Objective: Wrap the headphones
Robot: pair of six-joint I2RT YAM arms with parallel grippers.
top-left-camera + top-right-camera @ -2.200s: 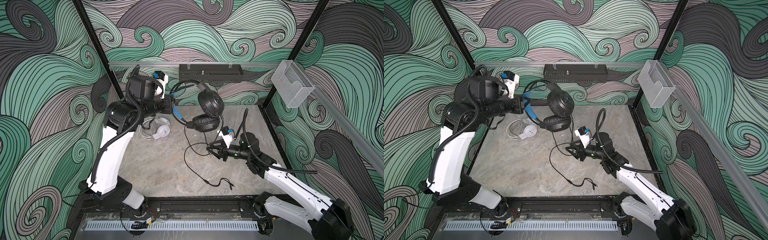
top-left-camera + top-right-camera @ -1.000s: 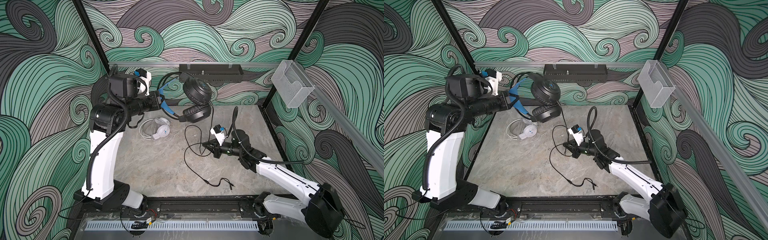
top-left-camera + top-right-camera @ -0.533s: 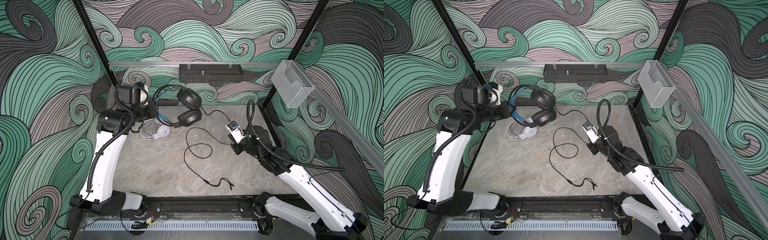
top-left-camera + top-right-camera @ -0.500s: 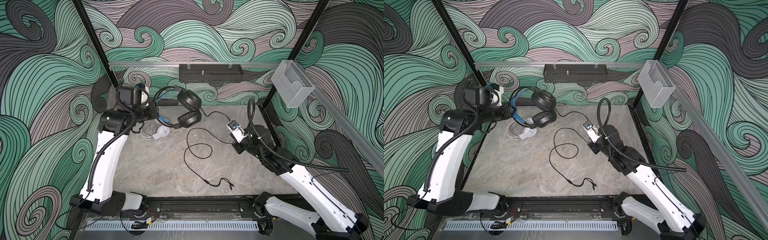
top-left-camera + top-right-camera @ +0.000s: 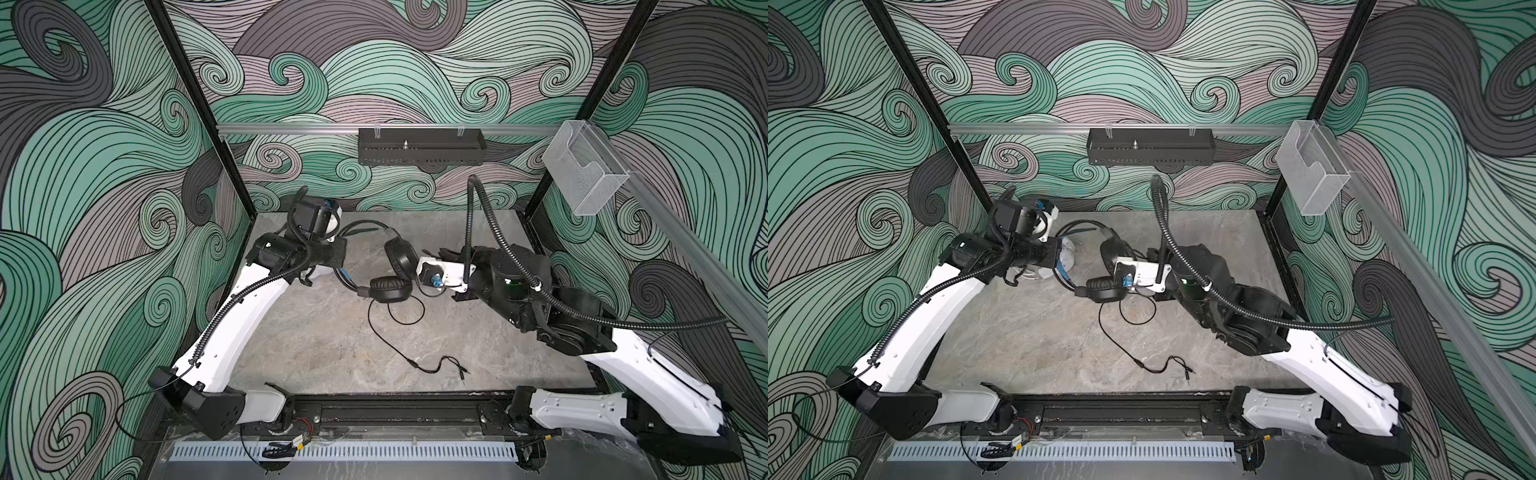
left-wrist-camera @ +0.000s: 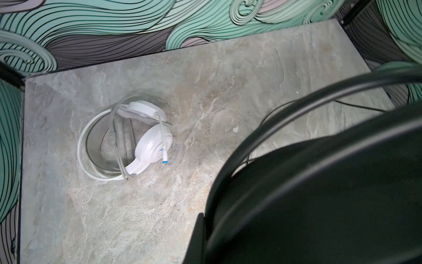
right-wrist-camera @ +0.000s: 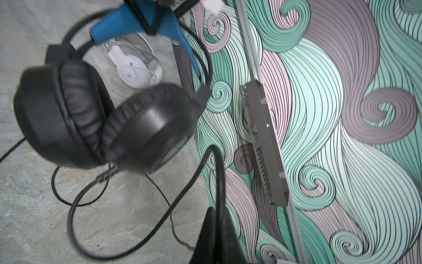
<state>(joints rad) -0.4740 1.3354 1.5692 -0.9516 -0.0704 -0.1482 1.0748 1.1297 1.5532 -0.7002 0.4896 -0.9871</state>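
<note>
Left fingers (image 7: 148, 27): clamped on blue band of black headset (image 5: 388, 286) | right fingers (image 7: 214, 237): pinching its cable (image 7: 219, 178) | step, likely: winding cable; hold band firm, lead cable round cups under light tension, mind slack on tabletop (image 5: 332, 340) | cups: between both finger pairs, near right ones | white headset (image 6: 150, 141): lying apart, by left arm

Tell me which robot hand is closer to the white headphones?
Left. The left gripper holds the black headphones just by the white headphones; the right gripper pinches the black cable, farther off past the ear cups.
</note>
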